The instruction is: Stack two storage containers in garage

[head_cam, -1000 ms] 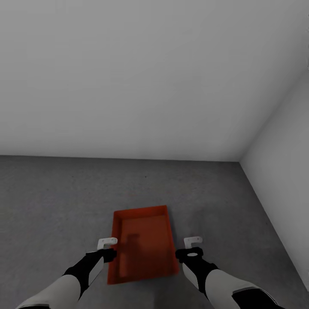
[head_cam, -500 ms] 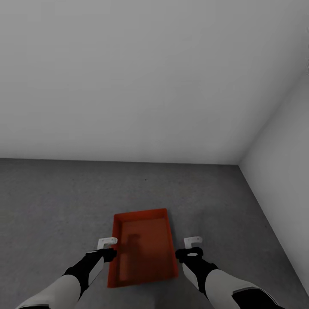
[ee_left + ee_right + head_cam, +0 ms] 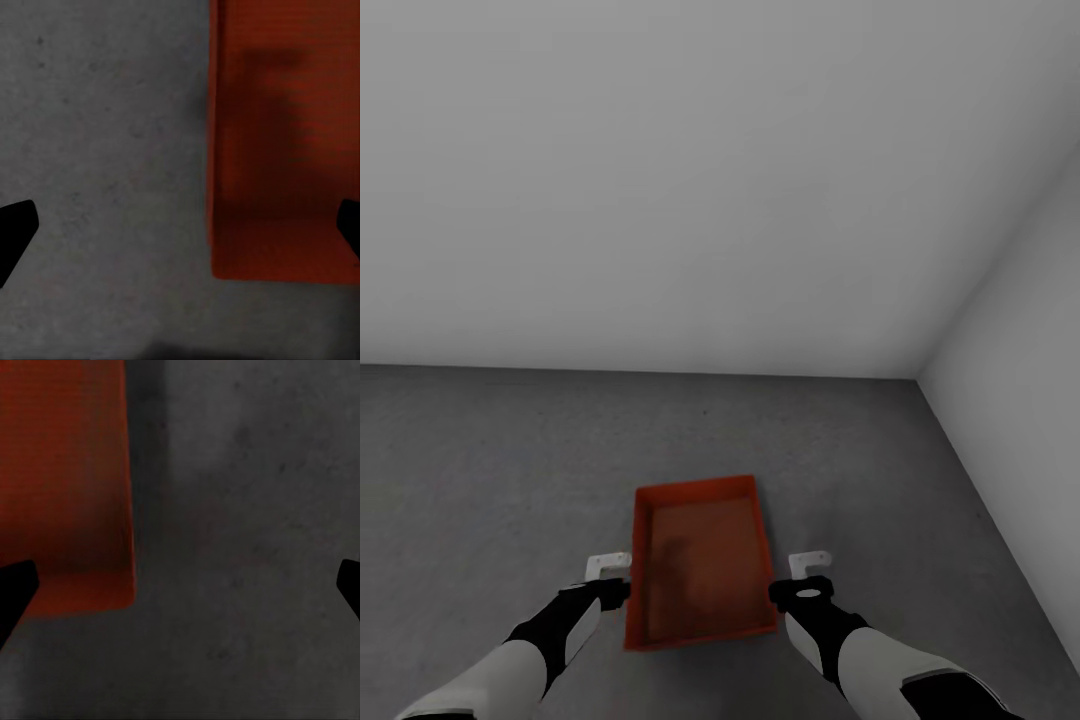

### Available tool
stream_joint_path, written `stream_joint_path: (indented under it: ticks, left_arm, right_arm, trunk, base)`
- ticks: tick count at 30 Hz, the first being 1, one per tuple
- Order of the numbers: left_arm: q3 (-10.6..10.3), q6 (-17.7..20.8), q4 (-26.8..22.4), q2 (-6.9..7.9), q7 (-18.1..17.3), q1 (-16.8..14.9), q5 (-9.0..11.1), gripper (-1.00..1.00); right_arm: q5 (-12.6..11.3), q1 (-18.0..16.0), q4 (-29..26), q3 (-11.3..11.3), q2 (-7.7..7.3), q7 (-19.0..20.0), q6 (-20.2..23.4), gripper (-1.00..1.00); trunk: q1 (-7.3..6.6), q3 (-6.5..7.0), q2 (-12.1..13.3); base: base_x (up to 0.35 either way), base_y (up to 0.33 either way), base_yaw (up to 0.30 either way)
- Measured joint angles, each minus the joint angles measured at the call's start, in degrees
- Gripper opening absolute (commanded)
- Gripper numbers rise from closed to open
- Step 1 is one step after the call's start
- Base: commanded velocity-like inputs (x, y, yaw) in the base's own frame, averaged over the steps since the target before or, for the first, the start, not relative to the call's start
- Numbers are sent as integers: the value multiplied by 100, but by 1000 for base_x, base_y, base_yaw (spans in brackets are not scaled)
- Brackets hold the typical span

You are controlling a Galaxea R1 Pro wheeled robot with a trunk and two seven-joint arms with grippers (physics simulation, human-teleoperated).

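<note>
One red-orange container (image 3: pixel 702 560) lay flat on the grey concrete floor (image 3: pixel 490 470) at lower centre of the head view, open side up, near the corner of the pale walls (image 3: pixel 660 180). It appeared rigid, light and smooth-walled, best taken by its two long side walls, one hand to each. The left gripper (image 3: pixel 608 566) and right gripper (image 3: pixel 810 562) flanked it, each with fingers spread wide and holding nothing.
</note>
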Motion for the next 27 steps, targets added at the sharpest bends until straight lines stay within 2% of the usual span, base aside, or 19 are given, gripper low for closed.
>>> stream_joint_path:
  ticks: [11,21,27]
  left_arm:
    - [2,-1,1,0,-1,0,10,100]
    - [-32,-2,1,0,-2,0,-1,100]
    - [14,-1,1,14,-1,0,25,100]
  right_arm:
    - [0,0,0,-4,0,-2,-1,100]
    - [0,0,0,5,0,2,-6,100]
    - [4,0,3,6,0,4,-6,100]
  trunk:
    - [1,0,0]
    - [-3,0,0]
    - [-2,0,0]
  base:
    - [-300,113,0]
    - [-44,4,0]
    - [-13,0,0]
